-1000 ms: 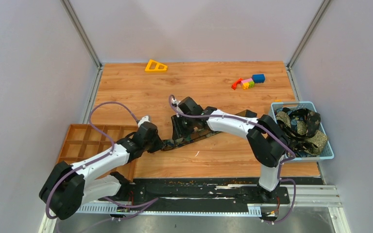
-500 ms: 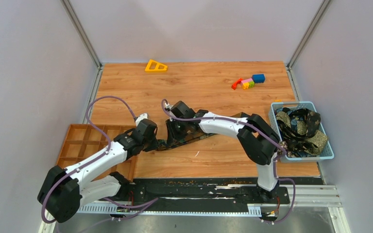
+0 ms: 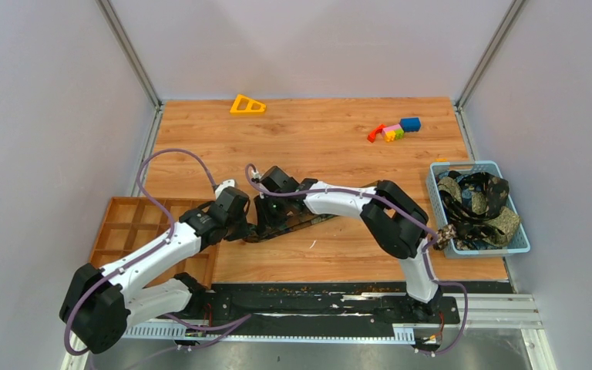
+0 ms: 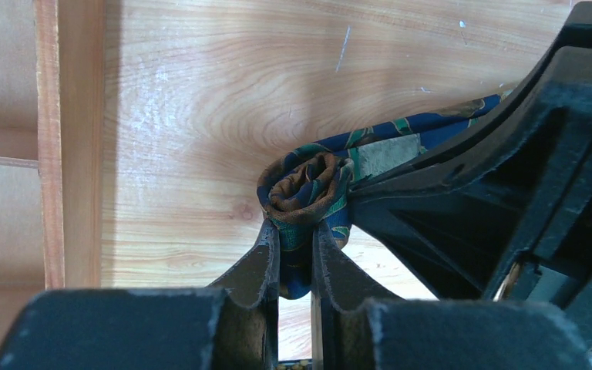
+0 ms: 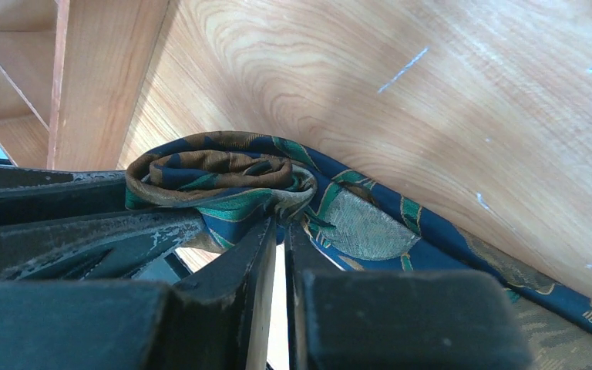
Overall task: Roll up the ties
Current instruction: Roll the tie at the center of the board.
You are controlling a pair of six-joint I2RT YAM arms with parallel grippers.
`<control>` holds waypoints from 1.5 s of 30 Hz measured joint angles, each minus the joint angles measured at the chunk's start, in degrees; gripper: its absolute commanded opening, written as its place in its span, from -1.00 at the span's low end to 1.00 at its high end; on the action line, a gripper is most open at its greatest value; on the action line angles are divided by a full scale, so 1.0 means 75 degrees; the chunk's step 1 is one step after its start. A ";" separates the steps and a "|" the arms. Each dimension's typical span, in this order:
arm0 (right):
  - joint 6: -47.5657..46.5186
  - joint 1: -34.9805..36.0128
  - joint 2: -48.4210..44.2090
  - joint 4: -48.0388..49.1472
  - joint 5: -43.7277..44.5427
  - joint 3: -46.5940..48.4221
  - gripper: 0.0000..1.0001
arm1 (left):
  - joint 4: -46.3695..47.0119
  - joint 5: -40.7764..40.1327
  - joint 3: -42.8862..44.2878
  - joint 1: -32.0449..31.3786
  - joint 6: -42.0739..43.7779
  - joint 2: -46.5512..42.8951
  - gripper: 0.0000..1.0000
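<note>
A dark patterned tie (image 3: 308, 223) lies on the wooden table (image 3: 316, 139), its left end wound into a small roll (image 4: 308, 185), also seen in the right wrist view (image 5: 216, 173). My left gripper (image 4: 294, 235) is shut on the near edge of the roll. My right gripper (image 5: 279, 223) is shut on the roll's edge from the other side, its body close against the left gripper. In the top view the left gripper (image 3: 245, 230) and the right gripper (image 3: 265, 223) meet over the roll just right of the tray. The rest of the tie trails right under the right arm.
A wooden compartment tray (image 3: 135, 223) sits just left of the grippers. A blue basket (image 3: 519, 245) with more ties (image 3: 478, 200) stands at the right edge. Coloured toy blocks (image 3: 393, 129) and a yellow triangle (image 3: 247, 105) lie at the back.
Both grippers have moved slightly left toward the tray, the left one carrying the rolled end with it; the right arm has stretched further left, and its gripper has come down and shut.
</note>
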 measured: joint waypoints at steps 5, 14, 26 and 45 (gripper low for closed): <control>0.0038 0.0061 0.0047 0.0012 -0.0076 0.0093 -0.78 | -0.0248 0.0000 0.0236 0.0000 0.0149 0.0096 -0.98; 0.0219 0.0076 0.0213 0.0291 -0.0402 0.0160 -0.78 | -0.0676 0.0000 0.0714 0.0000 0.0475 0.0364 -0.98; 0.0370 0.0099 0.0560 0.0309 -0.0577 0.0379 -0.78 | -0.0979 -0.0003 0.1215 0.0000 0.0991 0.1285 -1.00; 0.0157 -0.0574 -0.0495 0.0233 -0.0323 -0.0772 -0.71 | -0.0679 0.0079 0.1620 -0.0207 0.1046 0.2396 -1.00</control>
